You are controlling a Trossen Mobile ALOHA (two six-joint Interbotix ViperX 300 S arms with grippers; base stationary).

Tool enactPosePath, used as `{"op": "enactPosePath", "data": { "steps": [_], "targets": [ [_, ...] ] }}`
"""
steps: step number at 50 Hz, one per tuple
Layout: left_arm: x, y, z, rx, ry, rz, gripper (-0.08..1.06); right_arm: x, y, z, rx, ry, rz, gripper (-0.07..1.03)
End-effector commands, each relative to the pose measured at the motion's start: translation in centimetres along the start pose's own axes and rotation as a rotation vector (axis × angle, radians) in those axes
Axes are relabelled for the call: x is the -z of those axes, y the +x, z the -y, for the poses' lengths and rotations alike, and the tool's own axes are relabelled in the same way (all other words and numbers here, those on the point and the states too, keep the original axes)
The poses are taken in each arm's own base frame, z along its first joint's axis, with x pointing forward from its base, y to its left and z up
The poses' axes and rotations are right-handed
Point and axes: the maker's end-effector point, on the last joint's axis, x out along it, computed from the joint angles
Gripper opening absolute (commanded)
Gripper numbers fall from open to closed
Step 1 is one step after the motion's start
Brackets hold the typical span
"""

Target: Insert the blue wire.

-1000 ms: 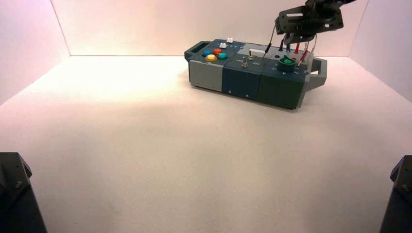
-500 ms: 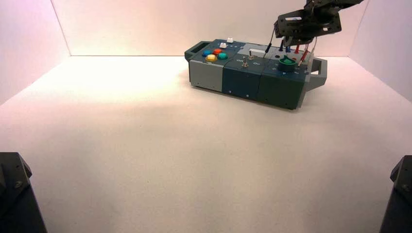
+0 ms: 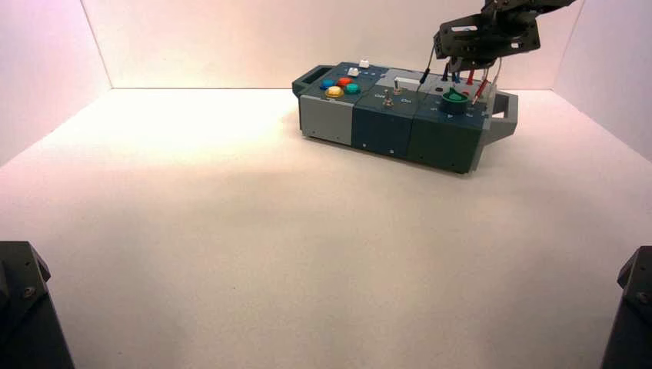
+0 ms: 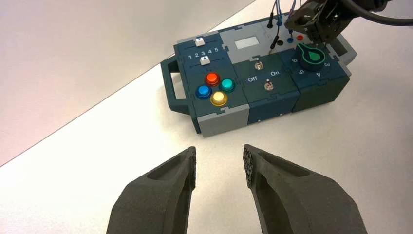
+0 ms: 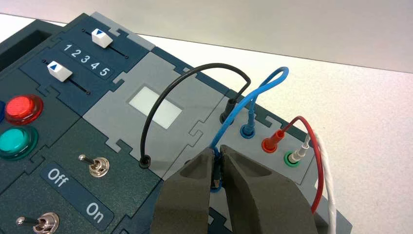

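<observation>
Reaching arm, high view: the right gripper (image 3: 464, 63) works over the back right part of the box (image 3: 438, 144), which sits by the bench's far edge, toward its right corner. Coming in from above suits a socket in the top panel.
Green knob, high view: it (image 3: 454, 101) stands nearer the front edge of the box, close by the gripper, so a low sweep could knock it.
Waiting arm, left wrist view: the left gripper (image 4: 219, 147) is open and idle, over the bench in front of the box's left end, leaving the work to the other arm.
Blue wire, right wrist view: it (image 5: 265, 88) arches from its far blue plug (image 5: 248, 126), seated at the box's back edge, to the end clamped in the right gripper's closed fingers.
Grip, right wrist view: they pinch that end low, presumably to keep it upright and steady above the blue-ringed socket (image 5: 215, 188). Whether it has gone in, I cannot tell.
Neighbours, right wrist view: the black wire (image 5: 199, 68) loops on one side; the red wire (image 5: 317, 153) and white wire (image 5: 328, 178) bow close on the other and might snag a finger.
</observation>
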Motion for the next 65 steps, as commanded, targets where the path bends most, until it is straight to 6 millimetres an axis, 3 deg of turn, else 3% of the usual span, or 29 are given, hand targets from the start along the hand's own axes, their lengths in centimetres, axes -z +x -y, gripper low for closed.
{"op": "enactPosePath", "data": {
  "steps": [1, 40, 65],
  "targets": [
    [-0.8, -0.2, 0.1, -0.001, 0.012, 0.026, 0.53, -1.6, -0.4, -0.1, 0.000, 0.002, 0.051, -0.02],
    [-0.8, -0.1, 0.4, 0.008, 0.024, 0.022, 0.53, -1.1, 0.3, -0.6, -0.007, 0.001, 0.037, -0.02],
    [-0.8, -0.1, 0.4, 0.006, 0.030, 0.023, 0.53, -0.6, -0.3, -0.6, -0.013, 0.001, 0.002, -0.02]
  ]
}}
